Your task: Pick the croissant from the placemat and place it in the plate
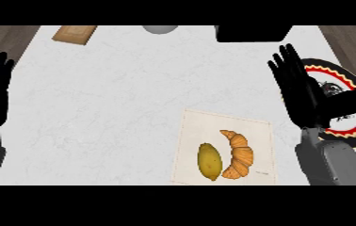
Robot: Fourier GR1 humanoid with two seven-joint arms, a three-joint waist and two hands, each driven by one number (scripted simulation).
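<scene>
Head view, looking steeply down. The white marbled counter [111,102] fills the field; darker strips flank it at the upper left and upper right corners. A black block [254,33] and a grey rounded object [161,29] are cut off by the top edge and cannot be identified further. A tan wooden board [75,34] lies tilted near the upper left corner. The plate [342,76], black with red and white rim bands, is cut off by the right edge and largely hidden behind the right hand [300,95], which is held open with straight fingers and holds nothing. The left hand [5,86] shows only as a dark sliver at the left edge, fingers up, apparently open and empty. The pale placemat [201,126] lies low and right of centre, its lower edge cut off. On it rest the croissant [238,154] and, just to its left, a yellow lemon-like fruit [209,161].
</scene>
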